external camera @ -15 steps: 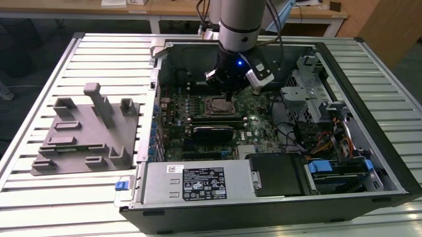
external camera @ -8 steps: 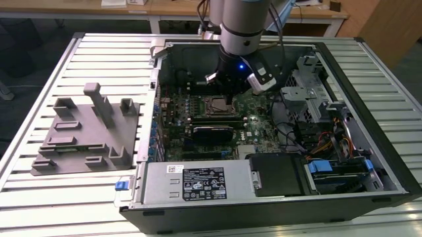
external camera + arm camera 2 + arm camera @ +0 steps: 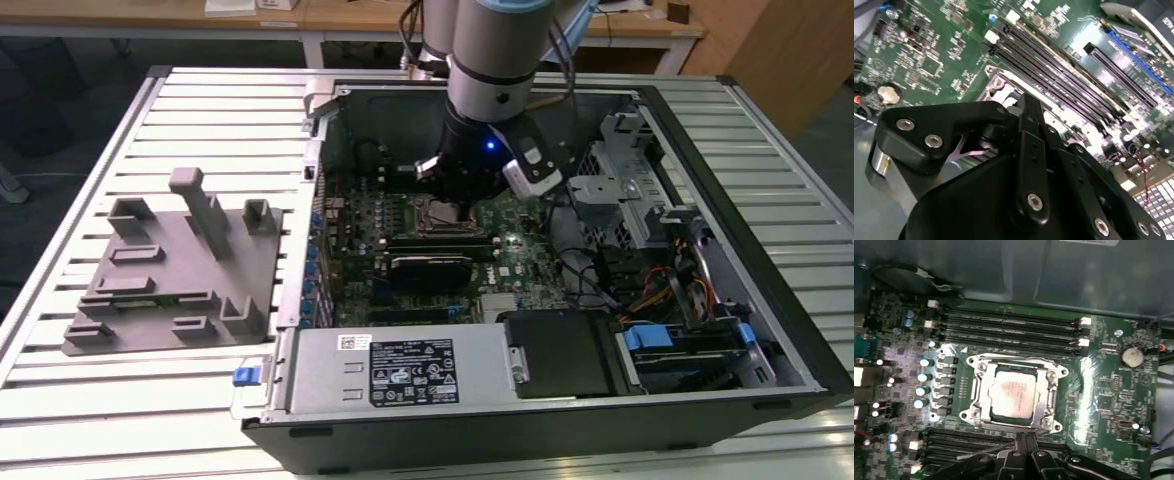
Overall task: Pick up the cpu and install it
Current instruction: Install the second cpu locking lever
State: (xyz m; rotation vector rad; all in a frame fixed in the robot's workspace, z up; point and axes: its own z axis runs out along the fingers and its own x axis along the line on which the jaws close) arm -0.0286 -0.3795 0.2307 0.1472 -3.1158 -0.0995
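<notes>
You are looking at a pale slatted metal worktop (image 3: 120, 400) with ribs running across it. Behind it stands a light wooden desk (image 3: 334, 18) on white legs, papers lying on its top. A brown wooden panel (image 3: 787, 50) rises at the exterior view's right, over dark floor (image 3: 54, 90).

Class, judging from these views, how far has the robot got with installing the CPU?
Done: the cpu already lies in the metal-framed socket on the motherboard. In hand: nothing visible; the gripper hangs just beside the socket, its fingertips drawn together, inside the open computer case. Left: whether the chip is fully seated or latched cannot be told. The grey fixture block sits outside.
</notes>
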